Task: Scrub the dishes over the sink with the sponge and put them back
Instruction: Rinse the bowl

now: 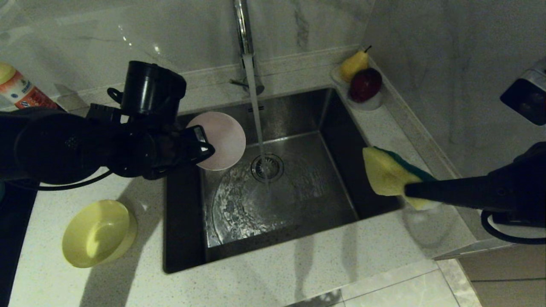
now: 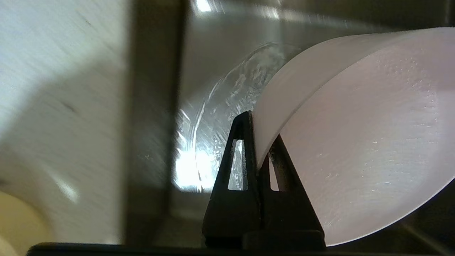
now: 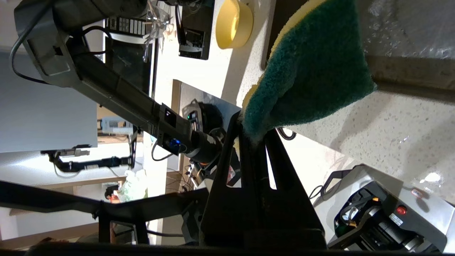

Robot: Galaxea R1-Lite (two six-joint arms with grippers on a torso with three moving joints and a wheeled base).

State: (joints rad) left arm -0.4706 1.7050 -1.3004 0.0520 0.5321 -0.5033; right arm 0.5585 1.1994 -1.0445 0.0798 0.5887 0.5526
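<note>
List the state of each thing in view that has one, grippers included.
Tap: running, water streaming to the drain.
Sink: wet floor, nothing lying in it.
Pink bowl: gripped by its rim, tipped on edge over the sink.
Left gripper: shut on the pink bowl.
Sponge: held up beside the sink.
Right gripper: shut on the sponge.
Yellow bowl: on the counter, upright.

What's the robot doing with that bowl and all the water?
It is washing dishes. Its left gripper pinches the rim of a pale pink round plastic bowl, tipped on its side over the square steel sink, where tap water runs toward the drain. Its right gripper holds a yellow and dark green sponge at the sink's right edge, apart from the bowl. A yellow plastic bowl waits on the counter.
</note>
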